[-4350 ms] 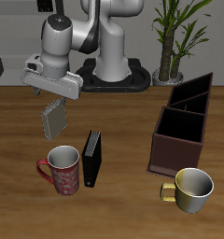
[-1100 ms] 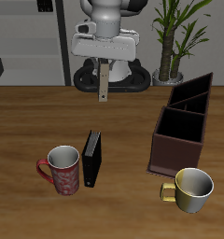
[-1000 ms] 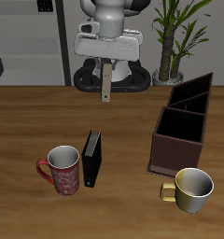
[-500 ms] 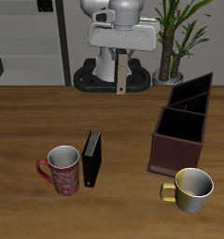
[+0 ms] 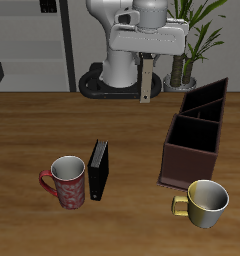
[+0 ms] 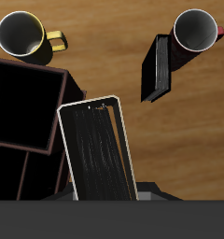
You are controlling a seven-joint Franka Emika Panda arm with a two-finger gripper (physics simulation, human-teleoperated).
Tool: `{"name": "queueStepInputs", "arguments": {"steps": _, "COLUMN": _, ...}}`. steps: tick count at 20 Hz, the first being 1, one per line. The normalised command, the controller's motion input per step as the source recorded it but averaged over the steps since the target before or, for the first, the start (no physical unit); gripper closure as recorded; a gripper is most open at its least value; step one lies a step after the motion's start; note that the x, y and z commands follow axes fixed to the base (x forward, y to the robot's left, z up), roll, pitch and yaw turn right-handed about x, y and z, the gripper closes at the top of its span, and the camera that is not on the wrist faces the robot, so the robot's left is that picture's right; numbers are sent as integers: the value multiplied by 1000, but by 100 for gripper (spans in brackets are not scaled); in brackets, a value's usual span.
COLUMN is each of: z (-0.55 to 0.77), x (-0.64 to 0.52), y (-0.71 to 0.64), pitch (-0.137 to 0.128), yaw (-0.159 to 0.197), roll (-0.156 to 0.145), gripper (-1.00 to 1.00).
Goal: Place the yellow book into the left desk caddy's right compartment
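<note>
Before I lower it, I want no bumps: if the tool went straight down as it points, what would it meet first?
Probably bare table, met first by the hanging yellow book. The tool seems short of the left desk caddy, though depth is unclear.

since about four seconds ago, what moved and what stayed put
The gripper has carried the yellow book up from just above the red mug and across toward the left desk caddy, still gripping it, now hanging edge-on, high and short of the caddy. The red mug, the black book, the yellow mug and the caddy have not moved.
</note>
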Motion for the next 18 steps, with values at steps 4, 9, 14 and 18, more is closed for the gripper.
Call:
{"name": "queueStepInputs", "arguments": {"steps": 4, "z": 132, "x": 160, "y": 206, "pitch": -4, "yaw": -8, "roll": 24, "gripper": 100}}
{"name": "queueStepInputs", "arguments": {"steps": 9, "z": 65, "x": 219, "y": 239, "pitch": -3, "yaw": 7, "roll": 20, "gripper": 100}}
{"name": "queueStepInputs", "arguments": {"steps": 14, "z": 44, "x": 228, "y": 222, "pitch": 11, "yaw": -6, "roll": 13, "gripper": 100}}
{"name": "queueStepInputs", "arguments": {"steps": 18, "z": -14, "x": 94, "y": 280, "pitch": -1, "yaw": 17, "roll": 36, "gripper": 100}}
